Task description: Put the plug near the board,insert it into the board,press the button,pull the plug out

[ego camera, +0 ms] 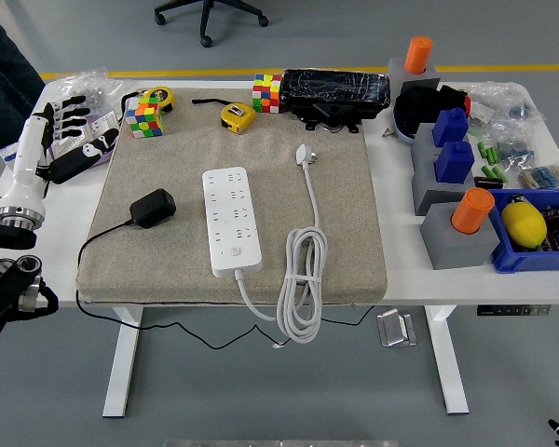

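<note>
A black plug point(153, 207) with a thin black cable lies free on the beige mat point(354, 242), a short way left of the white power board point(231, 220). The board's round button point(228, 250) shows near its front end. My left hand point(73, 136) is raised over the table's left edge, well up and left of the plug, with fingers spread and holding nothing. The board's own white plug point(304, 154) and coiled white cord point(301, 279) lie to the board's right. Of my right arm only the fingertips show, at the bottom right corner.
Two colour cubes point(143, 119) point(266, 92), yellow tape measures point(237, 115) and a black box point(335, 89) line the mat's far edge. Grey blocks with blue and orange pieces point(452, 163) and a blue bin point(540, 233) stand on the right. A person's leg point(0, 56) shows at top left.
</note>
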Robot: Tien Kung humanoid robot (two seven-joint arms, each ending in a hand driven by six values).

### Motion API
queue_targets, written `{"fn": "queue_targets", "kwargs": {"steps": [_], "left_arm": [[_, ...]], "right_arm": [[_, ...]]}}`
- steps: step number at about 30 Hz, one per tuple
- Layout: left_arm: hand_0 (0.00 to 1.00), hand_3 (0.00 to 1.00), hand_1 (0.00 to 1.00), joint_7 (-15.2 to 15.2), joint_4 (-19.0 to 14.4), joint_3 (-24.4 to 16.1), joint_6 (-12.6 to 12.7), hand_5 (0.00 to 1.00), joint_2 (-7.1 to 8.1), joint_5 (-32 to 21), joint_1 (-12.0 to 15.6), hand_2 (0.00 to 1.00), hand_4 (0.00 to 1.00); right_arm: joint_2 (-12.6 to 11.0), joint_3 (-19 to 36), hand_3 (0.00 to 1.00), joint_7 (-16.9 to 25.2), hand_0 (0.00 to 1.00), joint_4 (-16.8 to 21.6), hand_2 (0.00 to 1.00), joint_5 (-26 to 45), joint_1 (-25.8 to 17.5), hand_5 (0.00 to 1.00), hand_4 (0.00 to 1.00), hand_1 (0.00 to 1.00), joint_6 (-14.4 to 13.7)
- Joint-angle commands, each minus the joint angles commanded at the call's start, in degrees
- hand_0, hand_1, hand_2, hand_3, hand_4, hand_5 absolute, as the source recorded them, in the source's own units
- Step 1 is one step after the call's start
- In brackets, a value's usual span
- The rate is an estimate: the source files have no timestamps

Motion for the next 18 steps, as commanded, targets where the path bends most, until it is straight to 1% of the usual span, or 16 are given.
{"fn": "queue_targets", "kwargs": {"steps": [4,5,8,12,16,18], "left_arm": [[0.6,0.75,0.673,2.24,-1.33,-3.02,-1.02,0.327,0.28,-0.49,1.35,0.67,0.856],[0.594,0.78,0.667,2.59,-1.6,-3.35,-1.12,0.342,0.52,-1.1,1.64,0.673,0.847],[0.594,0.78,0.667,3.54,-2.25,-4.16,-1.91,0.342,1.08,-2.0,2.63,0.673,0.847],[0.592,0.795,0.667,3.92,-3.82,-5.79,-2.74,0.355,1.13,-2.64,4.55,0.679,0.847],[0.592,0.795,0.667,3.46,-4.79,-5.7,-3.78,0.355,1.55,-7.74,6.41,0.679,0.847],[0.59,0.796,0.663,3.26,-5.11,-5.81,-3.84,0.364,2.02,-7.47,7.44,0.677,0.847]], "right_arm": [[0.36,-0.77,0.557,-0.32,0.583,-0.61,0.631,-0.25,0.43,0.57,0.961,0.661,0.01],[0.57,-0.87,0.563,-0.33,0.585,-0.96,0.633,-0.28,0.57,0.57,0.961,0.664,-0.06],[1.04,-1.6,0.563,-0.37,0.585,-1.41,0.633,-0.37,0.45,0.57,0.961,0.664,-0.12],[1.24,-2.67,0.564,-0.21,0.59,-1.97,0.639,0.05,0.35,0.57,0.962,0.669,-0.35],[1.42,-4.31,0.564,-0.2,0.59,-2.74,0.639,0.94,0.5,0.57,0.962,0.669,-0.26],[1.79,-4.61,0.565,-0.16,0.59,-2.95,0.642,1.13,0.56,0.572,0.963,0.671,-0.39]]}}
